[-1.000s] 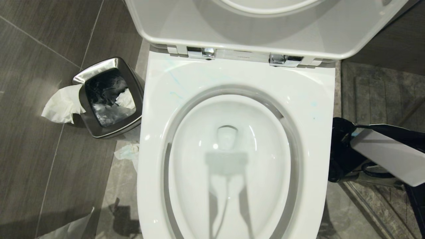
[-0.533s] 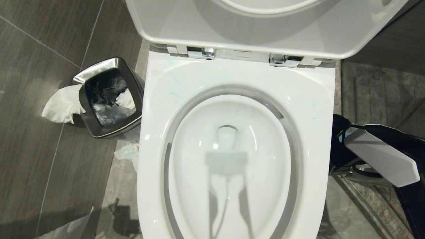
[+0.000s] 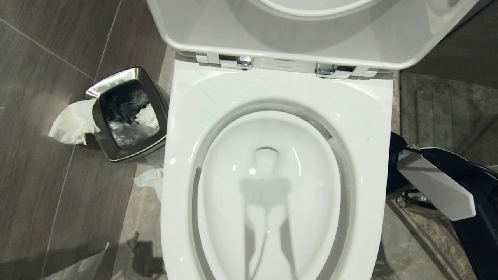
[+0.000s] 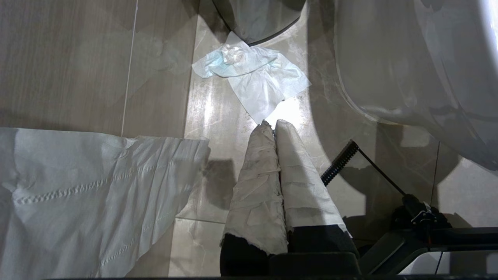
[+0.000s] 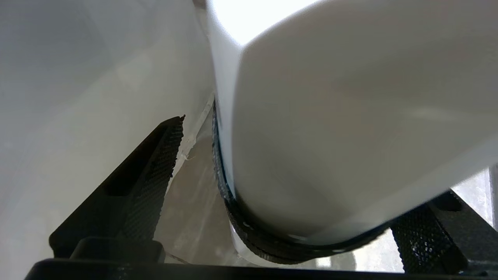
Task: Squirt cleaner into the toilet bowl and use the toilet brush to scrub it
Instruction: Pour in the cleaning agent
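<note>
Toilet bowl [image 3: 272,101], a large white glossy ceramic one with an oval basin, fills the middle of the head view. Its white plastic seat and lid [image 3: 311,35] are tipped up at the back on 2 chrome hinges [image 3: 238,61]. Faint blue-green smears [image 3: 205,111] mark the rim on the robot's left, and a grey shadow falls across the water in the basin.

On the dark tiled floor [image 3: 35,186] to the left stands a small square steel bin [image 3: 116,79] with a black liner. A white tissue [image 3: 72,122] hangs over its outer edge. 1 crumpled pale-blue tissue [image 3: 149,179] lies on the floor between the bin and the bowl's side, and a large creased sheet of white paper [image 3: 83,266] lies nearer the robot.

The left gripper [image 4: 274,125] hangs low over the floor beside the bowl's base. Its 2 paper-wrapped fingers [image 4: 258,175] are pressed together with nothing between them, the tips pointing toward the crumpled tissue.

The right arm [image 3: 433,186], white-shelled and black, sits low against the bowl's right flank. In its wrist view the right gripper [image 5: 295,175] has its black textured jaws spread wide on either side of a white rounded body [image 5: 350,128] with a black ribbed band [image 5: 249,227] at its foot. 1 finger [image 5: 132,182] stands clear of it with floor showing in the gap. Whether the other finger touches it, and what the white body is, I cannot tell.
</note>
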{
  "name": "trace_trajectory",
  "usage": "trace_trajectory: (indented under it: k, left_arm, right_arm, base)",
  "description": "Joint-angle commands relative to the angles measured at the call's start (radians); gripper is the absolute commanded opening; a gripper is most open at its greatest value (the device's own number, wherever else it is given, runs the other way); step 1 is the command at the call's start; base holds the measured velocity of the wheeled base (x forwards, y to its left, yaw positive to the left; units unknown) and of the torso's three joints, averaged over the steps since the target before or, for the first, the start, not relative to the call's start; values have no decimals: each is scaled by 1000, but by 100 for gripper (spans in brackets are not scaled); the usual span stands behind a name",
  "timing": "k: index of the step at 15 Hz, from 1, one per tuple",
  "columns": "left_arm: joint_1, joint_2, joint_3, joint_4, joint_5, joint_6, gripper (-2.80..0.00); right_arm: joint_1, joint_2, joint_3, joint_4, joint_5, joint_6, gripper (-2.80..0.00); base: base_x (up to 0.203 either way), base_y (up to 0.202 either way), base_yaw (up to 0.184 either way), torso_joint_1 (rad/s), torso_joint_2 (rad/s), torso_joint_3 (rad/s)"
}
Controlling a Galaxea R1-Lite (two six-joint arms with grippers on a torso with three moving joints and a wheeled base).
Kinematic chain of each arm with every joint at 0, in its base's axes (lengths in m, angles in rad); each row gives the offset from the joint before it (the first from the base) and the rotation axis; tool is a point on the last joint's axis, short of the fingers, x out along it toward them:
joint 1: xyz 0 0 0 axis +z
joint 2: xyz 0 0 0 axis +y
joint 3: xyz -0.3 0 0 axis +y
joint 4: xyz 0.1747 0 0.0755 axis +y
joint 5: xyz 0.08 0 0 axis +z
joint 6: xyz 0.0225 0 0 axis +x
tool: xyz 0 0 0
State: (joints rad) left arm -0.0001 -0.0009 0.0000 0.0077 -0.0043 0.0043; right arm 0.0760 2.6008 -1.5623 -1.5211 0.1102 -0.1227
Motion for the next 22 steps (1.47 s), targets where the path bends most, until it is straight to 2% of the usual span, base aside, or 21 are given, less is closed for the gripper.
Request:
trace_trajectory:
  k: [1,4,8,14,15,22]
  left_arm:
    - [0,1,3,-1,0,0,-280]
    - [0,1,3,0,0,0,-280]
    - [0,1,3,0,0,0,-280]
    - [0,1,3,0,0,0,-280]
    - [0,1,3,0,0,0,-280]
    - [0,1,2,0,0,0,-280]
  right_arm:
    - [1,11,-11,-9,2,-2,0]
    - [1,12,-32,-9,3,-4,0]
    - [1,39,-126,-9,3,-6,0]
    - [1,56,-147,-9,4,-6,0]
    - [1,60,-162,-9,4,-6,-280]
    - [-1,42,-160,-9,3,-7,-280]
  base:
    - [0,0,0,0,0,0]
    - [0,0,0,0,0,0]
    - [0,0,0,0,0,0]
    - [0,0,0,0,0,0]
    - [0,0,0,0,0,0]
    - [0,0,0,0,0,0]
